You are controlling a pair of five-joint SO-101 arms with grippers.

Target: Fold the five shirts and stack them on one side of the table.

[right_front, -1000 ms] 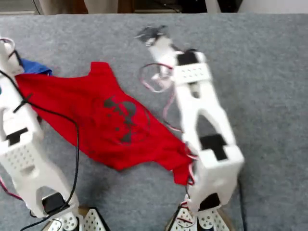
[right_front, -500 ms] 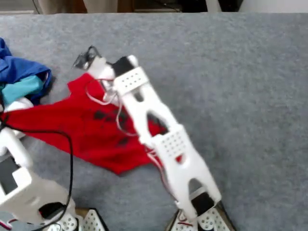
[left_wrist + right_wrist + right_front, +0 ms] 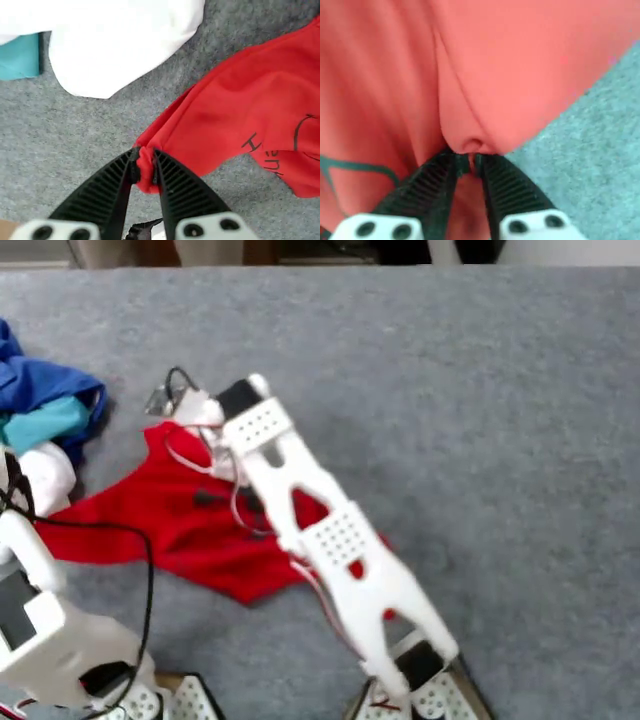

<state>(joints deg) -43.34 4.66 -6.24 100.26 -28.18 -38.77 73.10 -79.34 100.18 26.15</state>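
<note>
1. The red shirt (image 3: pixel 190 530) is lying left of centre on the grey table (image 3: pixel 500 440), being gripped at two edges, probably for spreading before a fold.
2. The left gripper (image 3: pixel 144 165) is pinching its left edge, arm bending at near left.
3. The right gripper (image 3: pixel 470 162) is pinching a far pleat, arm stretching diagonally across it.

Robot lab: grey felt tbl (image 3: pixel 520 390)
</note>
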